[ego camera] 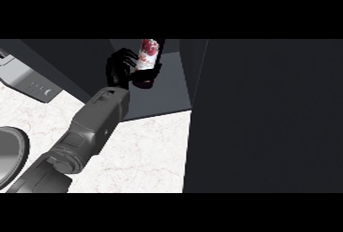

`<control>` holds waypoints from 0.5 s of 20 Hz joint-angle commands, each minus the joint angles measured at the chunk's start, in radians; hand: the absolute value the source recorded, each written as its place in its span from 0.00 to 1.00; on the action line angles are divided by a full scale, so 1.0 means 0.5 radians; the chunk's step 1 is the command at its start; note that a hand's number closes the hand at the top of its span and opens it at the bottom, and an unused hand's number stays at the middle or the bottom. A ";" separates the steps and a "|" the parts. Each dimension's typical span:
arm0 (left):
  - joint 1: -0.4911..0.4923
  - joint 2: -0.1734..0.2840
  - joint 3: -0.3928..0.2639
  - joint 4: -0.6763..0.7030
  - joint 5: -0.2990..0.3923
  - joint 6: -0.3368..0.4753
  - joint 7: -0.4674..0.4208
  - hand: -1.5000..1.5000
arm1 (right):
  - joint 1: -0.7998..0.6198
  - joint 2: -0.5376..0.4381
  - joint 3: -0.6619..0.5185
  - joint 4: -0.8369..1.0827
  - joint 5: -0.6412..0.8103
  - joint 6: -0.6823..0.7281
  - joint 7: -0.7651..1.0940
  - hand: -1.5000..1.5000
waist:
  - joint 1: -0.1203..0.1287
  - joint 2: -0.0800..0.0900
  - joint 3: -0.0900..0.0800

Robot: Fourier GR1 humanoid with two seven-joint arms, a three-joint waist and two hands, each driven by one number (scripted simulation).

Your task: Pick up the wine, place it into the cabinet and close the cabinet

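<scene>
The wine bottle [148, 55], dark glass with a white and red label, is held about upright in front of the open cabinet's grey interior [164, 93] at the top middle of the head view. Its top runs out of view. My left hand [120, 65] is shut on it, with the fingers curled round its left side. The grey forearm [94, 122] rises from the lower left. The cabinet's dark door [268, 118] stands open and fills the right side. I cannot tell whether the bottle rests on the cabinet floor. The right hand does not show.
A white marble counter [144, 154] lies below the cabinet. A grey round basin or pan [10, 154] sits at the left edge. A grey appliance with knobs [30, 84] stands at the upper left. The open door hides everything at the right.
</scene>
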 commanded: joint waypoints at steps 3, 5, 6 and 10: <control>0.085 0.074 -0.042 0.029 -0.048 -0.128 0.056 0.00 | 0.016 0.004 -0.002 -0.043 -0.046 0.001 0.019 0.00 | -0.003 0.014 -0.006; 0.080 0.112 -0.042 0.029 -0.050 -0.154 0.071 0.00 | 0.000 -0.013 -0.012 -0.049 -0.044 0.014 0.014 0.00 | 0.002 0.011 -0.006; 0.063 0.076 -0.029 0.029 -0.036 -0.123 0.070 0.00 | -0.017 0.000 0.035 -0.018 -0.024 0.024 -0.001 0.00 | 0.011 0.022 -0.009; 0.078 0.134 -0.031 0.029 -0.040 -0.163 0.119 0.00 | 0.003 0.009 0.038 -0.063 -0.010 -0.006 0.036 0.00 | 0.006 0.005 -0.009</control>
